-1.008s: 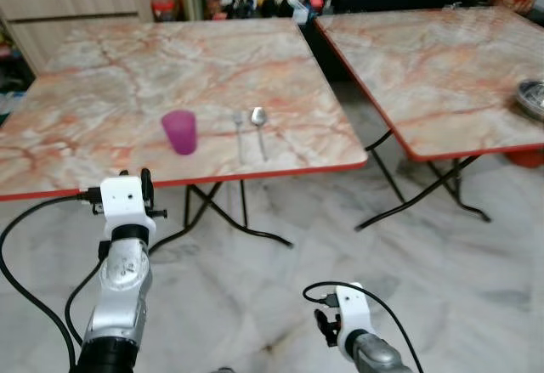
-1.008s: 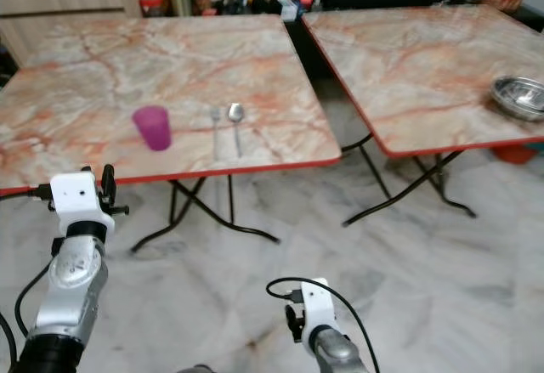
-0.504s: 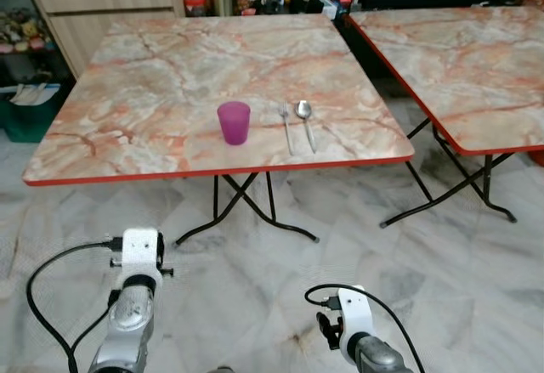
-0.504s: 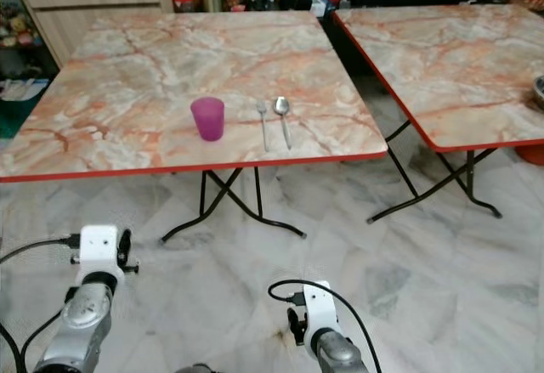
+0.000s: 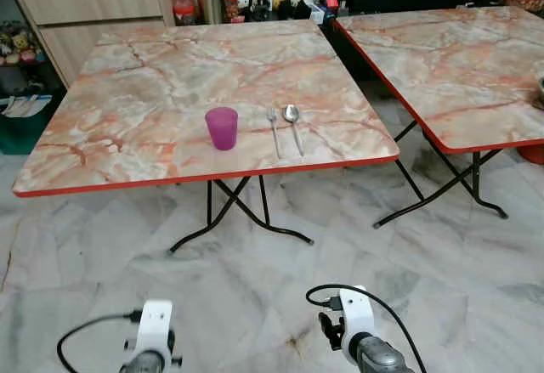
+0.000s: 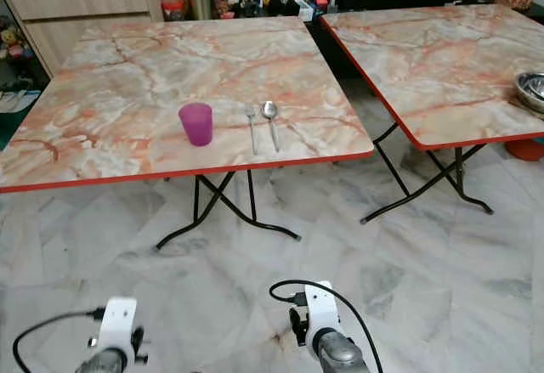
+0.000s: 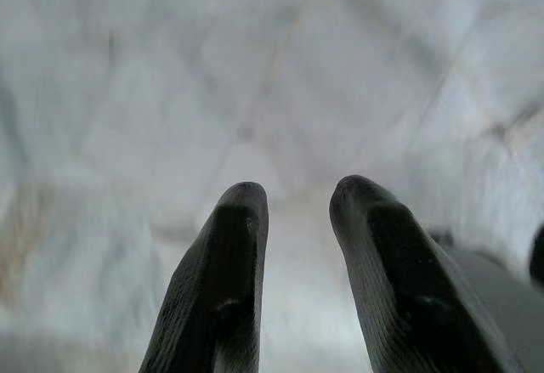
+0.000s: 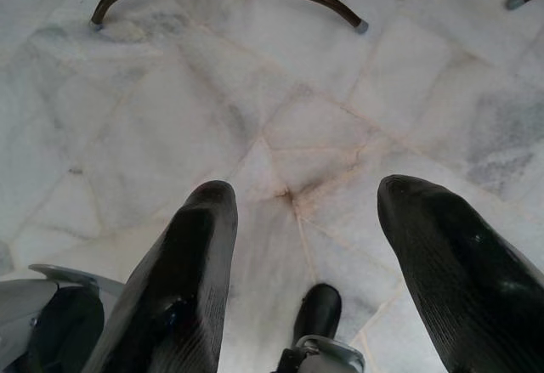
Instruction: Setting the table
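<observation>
Both hands, left [image 7: 293,211] and right [image 8: 302,220], hang spread over veined marble floor [image 8: 255,93].

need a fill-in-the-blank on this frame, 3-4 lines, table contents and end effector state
1. The cup on the near table is ____ in colour.
2. Between the cup and the spoon lies a ____.
3. The metal bowl sits on the ____ table, near its front edge.
4. The right end effector hangs over the floor with its fingers ____.

Missing words: purple; fork; right; open
</observation>
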Available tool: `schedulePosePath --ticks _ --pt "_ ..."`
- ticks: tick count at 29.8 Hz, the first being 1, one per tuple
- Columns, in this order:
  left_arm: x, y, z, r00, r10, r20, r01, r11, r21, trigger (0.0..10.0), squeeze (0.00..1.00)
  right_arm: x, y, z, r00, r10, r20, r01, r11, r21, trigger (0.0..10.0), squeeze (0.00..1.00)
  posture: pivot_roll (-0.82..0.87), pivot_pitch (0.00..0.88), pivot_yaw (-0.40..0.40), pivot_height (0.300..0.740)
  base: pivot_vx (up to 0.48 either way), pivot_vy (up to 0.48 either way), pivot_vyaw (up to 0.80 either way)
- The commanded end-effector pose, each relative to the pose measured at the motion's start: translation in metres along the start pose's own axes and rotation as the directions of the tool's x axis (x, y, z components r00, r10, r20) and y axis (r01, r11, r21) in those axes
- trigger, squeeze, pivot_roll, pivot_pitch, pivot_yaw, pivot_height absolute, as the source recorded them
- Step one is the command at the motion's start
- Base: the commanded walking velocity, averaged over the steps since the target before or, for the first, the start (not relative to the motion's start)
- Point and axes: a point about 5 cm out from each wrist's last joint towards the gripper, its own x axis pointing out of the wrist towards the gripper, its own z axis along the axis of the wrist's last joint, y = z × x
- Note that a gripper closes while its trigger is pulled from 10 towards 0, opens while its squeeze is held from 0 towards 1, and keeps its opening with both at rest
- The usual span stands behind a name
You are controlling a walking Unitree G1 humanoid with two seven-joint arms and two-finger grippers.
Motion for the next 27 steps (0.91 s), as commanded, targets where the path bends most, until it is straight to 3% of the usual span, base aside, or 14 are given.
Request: schedulePosePath --ticks 1,5,27 --pt "-0.003 0.003 -0.015 0.997 0.026 -0.069 -0.029 0.999 -0.046 10.0 0.0 0.0 -0.002 0.001 1.0 -0.007 -0.002 0.007 1.0 -0.01 10.0 0.0 0.13 0.003 0.001 0.715 0.319 0.0 0.45" --pt "-0.007 0.004 -0.032 0.99 0.029 -0.135 -0.038 0.998 -0.057 10.0 0.0 0.0 -0.006 0.001 1.0 -0.027 -0.005 0.027 1.0 0.009 10.0 0.0 0.13 0.027 -0.012 0.715 0.387 0.0 0.44" --pt "-0.007 0.004 -0.033 0.989 0.033 -0.147 -0.044 0.996 -0.073 10.0 0.0 -0.001 -0.006 -0.003 1.0 -0.02 -0.01 0.02 1.0 -0.002 10.0 0.0 0.14 0.04 -0.014 0.715 0.48 0.0 0.12"
